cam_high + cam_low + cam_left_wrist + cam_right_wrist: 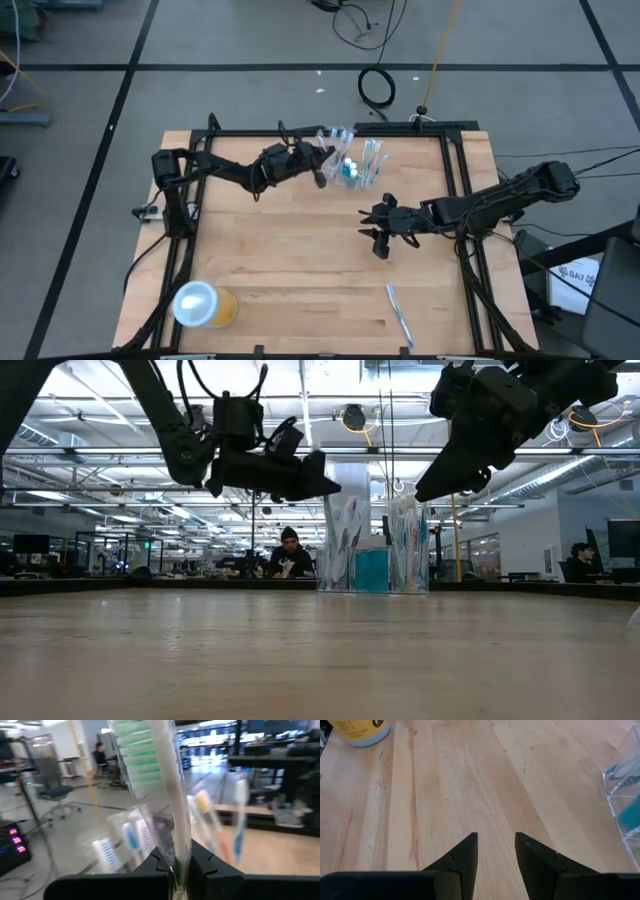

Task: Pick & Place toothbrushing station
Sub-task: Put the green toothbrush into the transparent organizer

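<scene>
Green-bristled toothbrush (150, 780) is filling your left wrist view, sitting in a clear wrapper and clenched between the left tool (322, 168) fingers (205, 862), bristle end sticking out past the tips. You're seeing that tool hovering above the table (290, 250) at the far side, just beside the clear cup (352, 160). The cup is standing upright near the far edge, holding several more blue and white toothbrushes (131, 837) plus teal tubes (350, 171) (tube count is hard to tell from here). In the low view the cup (370, 550) is showing between the two arms, with the teal block visible through its wall.

Right tool (381, 232) is hanging over the middle of the table, released, fingers (462, 857) parted with only bare wood between them, gripping nothing. It's sitting near the cup but apart from it.

One loose toothbrush (400, 312) is lying flat near the front edge on the right. Orange-yellow cup (205, 304) with the white lid is standing at the front left corner, well apart from everything else.
</scene>
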Action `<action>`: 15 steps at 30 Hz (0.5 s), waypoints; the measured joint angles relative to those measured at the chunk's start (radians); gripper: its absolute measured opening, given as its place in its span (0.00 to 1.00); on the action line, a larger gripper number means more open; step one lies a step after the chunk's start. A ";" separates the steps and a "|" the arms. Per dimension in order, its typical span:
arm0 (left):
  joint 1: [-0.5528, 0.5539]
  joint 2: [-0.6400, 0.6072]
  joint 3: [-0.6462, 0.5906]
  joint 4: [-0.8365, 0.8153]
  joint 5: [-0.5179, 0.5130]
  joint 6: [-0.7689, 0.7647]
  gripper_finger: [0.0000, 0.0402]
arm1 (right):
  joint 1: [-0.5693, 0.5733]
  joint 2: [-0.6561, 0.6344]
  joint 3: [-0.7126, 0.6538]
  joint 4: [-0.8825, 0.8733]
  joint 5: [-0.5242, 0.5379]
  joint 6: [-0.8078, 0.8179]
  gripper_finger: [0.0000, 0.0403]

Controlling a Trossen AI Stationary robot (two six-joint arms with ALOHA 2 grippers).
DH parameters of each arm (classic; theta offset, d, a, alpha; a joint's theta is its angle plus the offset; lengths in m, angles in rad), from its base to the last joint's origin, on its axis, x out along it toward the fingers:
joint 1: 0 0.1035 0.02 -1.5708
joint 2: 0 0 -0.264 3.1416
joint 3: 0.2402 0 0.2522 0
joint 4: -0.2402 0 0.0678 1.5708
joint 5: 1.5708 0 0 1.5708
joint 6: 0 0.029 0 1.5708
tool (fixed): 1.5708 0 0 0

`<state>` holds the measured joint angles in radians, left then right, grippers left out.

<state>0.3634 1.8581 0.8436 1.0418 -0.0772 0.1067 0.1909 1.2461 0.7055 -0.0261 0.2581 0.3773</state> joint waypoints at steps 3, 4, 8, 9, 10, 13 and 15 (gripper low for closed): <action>0.008 0.015 0.000 0.001 -0.029 0.002 0.03 | 0.000 0.000 0.000 0.000 -0.001 0.000 0.31; 0.012 0.020 0.000 0.003 -0.031 0.003 0.02 | 0.000 0.000 0.000 0.000 -0.001 0.000 0.31; 0.029 0.022 0.000 -0.067 -0.033 0.001 0.02 | 0.000 0.000 0.000 0.001 -0.001 0.000 0.31; 0.033 0.022 0.000 -0.090 -0.028 -0.003 0.03 | 0.000 0.000 0.000 0.001 -0.001 0.000 0.31; 0.038 0.022 0.000 -0.114 -0.026 -0.004 0.04 | 0.000 0.000 0.000 0.000 -0.001 0.000 0.31; 0.049 0.022 0.000 -0.186 -0.010 -0.007 0.08 | 0.000 0.000 0.000 0.001 -0.001 0.000 0.31; 0.050 0.022 0.000 -0.210 -0.008 -0.007 0.10 | 0.000 0.000 0.000 0.002 -0.001 0.000 0.31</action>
<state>0.4129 1.8801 0.8436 0.8316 -0.0854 0.0996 0.1909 1.2461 0.7055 -0.0239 0.2569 0.3775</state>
